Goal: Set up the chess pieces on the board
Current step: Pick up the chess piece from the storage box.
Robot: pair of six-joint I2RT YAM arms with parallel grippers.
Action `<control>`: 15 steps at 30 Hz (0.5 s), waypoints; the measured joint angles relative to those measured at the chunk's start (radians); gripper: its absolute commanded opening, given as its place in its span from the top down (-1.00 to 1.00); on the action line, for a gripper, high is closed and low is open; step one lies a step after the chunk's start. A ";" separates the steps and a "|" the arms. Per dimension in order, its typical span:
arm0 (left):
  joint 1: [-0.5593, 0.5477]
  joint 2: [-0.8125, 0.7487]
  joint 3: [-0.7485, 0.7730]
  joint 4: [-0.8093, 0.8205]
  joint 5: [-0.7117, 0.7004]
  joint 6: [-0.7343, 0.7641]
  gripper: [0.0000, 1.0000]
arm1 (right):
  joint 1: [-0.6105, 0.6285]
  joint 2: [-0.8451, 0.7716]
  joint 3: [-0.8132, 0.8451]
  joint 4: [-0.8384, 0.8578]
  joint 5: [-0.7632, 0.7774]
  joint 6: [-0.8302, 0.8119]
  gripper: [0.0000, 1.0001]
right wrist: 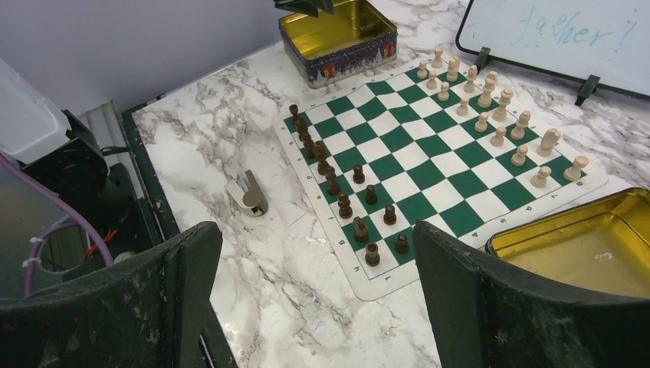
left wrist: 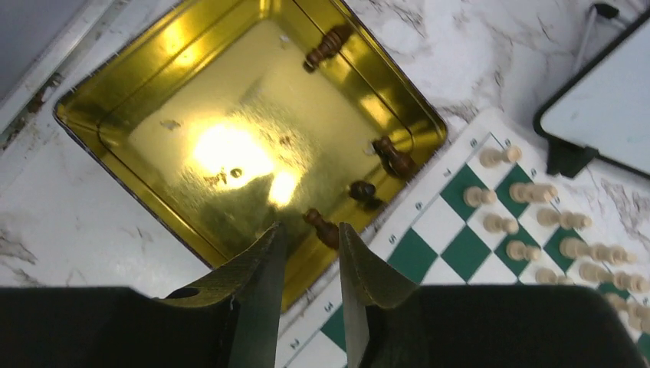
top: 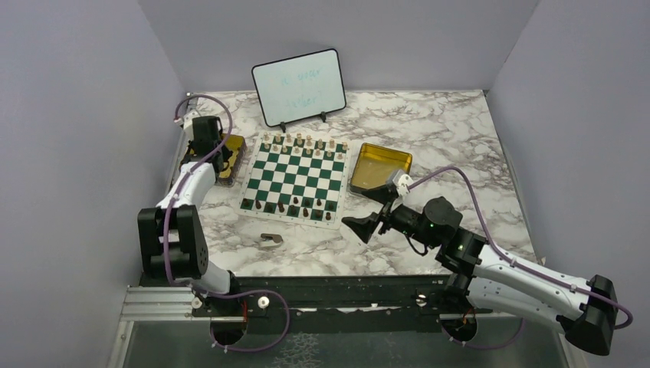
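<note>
Firstly, we list the worktop (top: 437,130): marbled, closed in by pale walls (top: 92,115) on three sides, with open room right of the board (top: 295,178).
- Board: left of centre, its left edge just beside the left gold tin (left wrist: 115,100), its right edge near the right gold tin (top: 359,184).
- Light chess pieces (top: 303,144): far two rows.
- Dark chess pieces (top: 295,207): near rows, with gaps; four more lie in the left tin.
- Left end effector (left wrist: 310,230): over that tin's rim, fingers narrowly parted, gripping nothing.
- Right end effector (right wrist: 314,230): spread wide, empty, off the board's near right corner.
- Whiteboard (top: 299,86): behind the board.
- Grey stapler (top: 270,240): in front.
</note>
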 measured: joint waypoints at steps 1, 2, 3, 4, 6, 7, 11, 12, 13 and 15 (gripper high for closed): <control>0.038 0.027 0.004 0.027 0.024 -0.001 0.37 | 0.000 0.003 -0.002 0.003 0.000 0.002 -1.00; 0.063 0.047 0.008 0.050 0.042 -0.002 0.38 | 0.000 0.006 -0.004 0.007 0.000 0.002 -1.00; 0.087 0.069 0.012 0.071 0.063 -0.004 0.39 | 0.000 0.010 -0.006 0.010 0.000 0.003 -1.00; 0.111 0.094 0.018 0.094 0.082 -0.004 0.40 | 0.000 0.016 -0.008 0.015 0.000 0.003 -1.00; 0.140 0.142 0.039 0.129 0.113 -0.004 0.43 | 0.000 0.026 -0.008 0.018 -0.001 0.002 -1.00; 0.149 0.172 0.056 0.147 0.128 -0.003 0.43 | 0.000 0.033 -0.008 0.021 -0.001 0.002 -1.00; 0.162 0.267 0.100 0.230 0.166 0.020 0.44 | 0.000 0.053 -0.008 0.021 -0.001 0.000 -1.00; 0.163 0.289 0.107 0.251 0.177 0.036 0.44 | 0.000 0.055 -0.008 0.021 -0.001 0.000 -1.00; 0.163 0.306 0.116 0.264 0.187 0.052 0.44 | 0.000 0.056 -0.008 0.021 0.000 -0.001 -1.00; 0.163 0.354 0.143 0.294 0.203 0.101 0.44 | 0.000 0.056 -0.008 0.021 0.000 -0.001 -1.00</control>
